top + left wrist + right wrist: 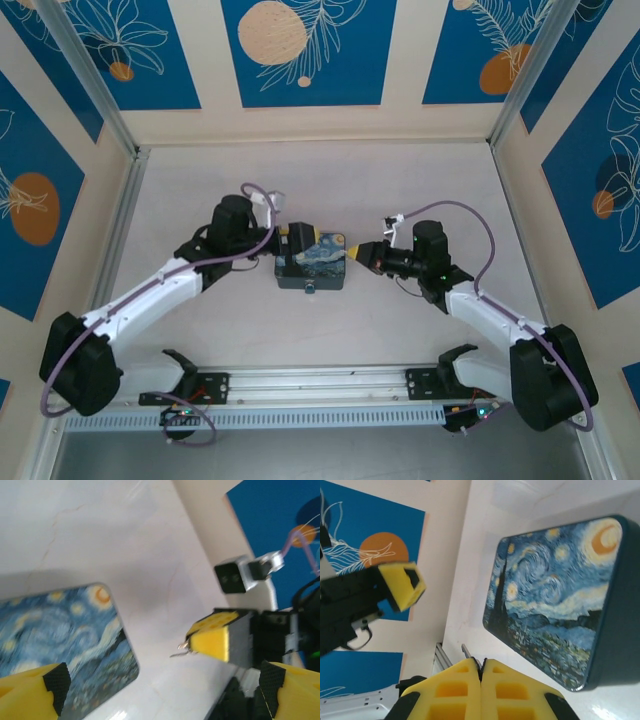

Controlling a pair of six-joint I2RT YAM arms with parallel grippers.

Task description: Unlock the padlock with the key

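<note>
Metal, thin and pale, the key (181,649) sticks out from the tips of the right gripper (481,666), whose yellow fingers (455,690) are pressed together and pinch it at the seam. Its long axis runs roughly on from the fingers. In the left wrist view the free end points left and slightly down, towards the painted tin (65,640), with bare tabletop (100,535) between the two. In the right wrist view only a short slanted sliver of it rises above the fingertips. It is too small and blurred to make out any teeth.

The tin lies flat on the tabletop below the left gripper, its lid shut, so what it holds cannot be told. The lid carries a swirling night sky in blue and yellow with an orange crescent in one corner; the side walls are dark teal.

From above, a tiny pale dot sits at the middle of the tin's near wall. It may be the padlock (311,288), but it is too small to be sure.

The left gripper (288,240) hangs high over the tin, its fingers (30,695) spread wide with nothing between them. The right gripper stands just beside the tin's right end.
</note>
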